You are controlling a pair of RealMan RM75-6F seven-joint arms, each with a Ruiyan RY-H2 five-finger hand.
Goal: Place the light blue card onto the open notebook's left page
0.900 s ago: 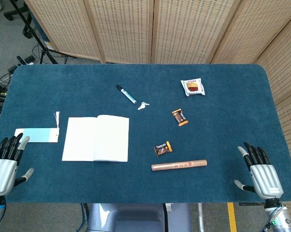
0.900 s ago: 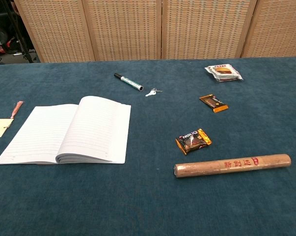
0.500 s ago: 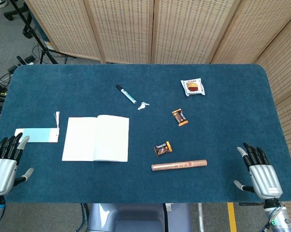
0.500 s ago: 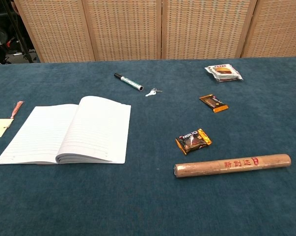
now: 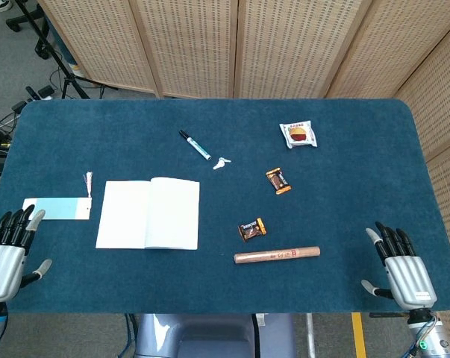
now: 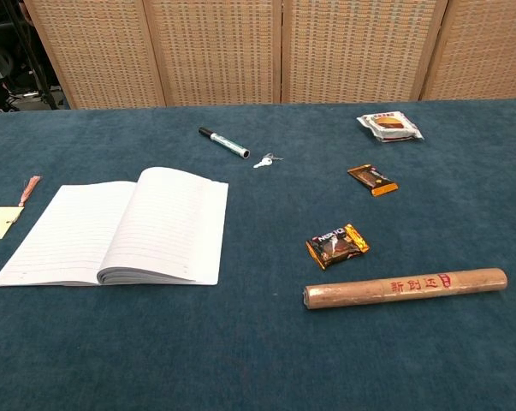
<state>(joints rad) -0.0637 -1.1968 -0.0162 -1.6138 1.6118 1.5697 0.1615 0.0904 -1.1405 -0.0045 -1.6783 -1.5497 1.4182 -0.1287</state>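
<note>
On the blue table (image 5: pixel 344 186): everything lies flat, both hands at the near edge.

Card (image 5: pixel 56 209): light blue, at the left side, just left of the notebook and apart from it; a small tassel (image 5: pixel 89 183) trails from its right end toward the far side. From the chest camera only its right tip shows at the frame edge.

Notebook (image 5: pixel 148 214): open, blank lined pages up, left of centre. Its left page (image 6: pixel 65 233) is bare.

Left hand (image 5: pixel 7 250): near-left corner, palm down, fingers spread and pointing far, holding nothing; fingertips close to the card's near-left corner, whether touching I cannot tell.

Right hand (image 5: pixel 401 266): near-right corner, released, fingers spread, grasping nothing, well apart from every object.

Marker (image 5: pixel 195 145): far of the notebook, lying at a slant, with a small key (image 5: pixel 222 163) just right of it.

Snack packs: a white one (image 5: pixel 298 135) far right, an orange-brown one (image 5: pixel 278 180) nearer, another (image 5: pixel 251 229) nearer still.

Roll (image 5: pixel 277 255): brown tube with red characters, lying crosswise near the front edge, just near of the last pack.
</note>
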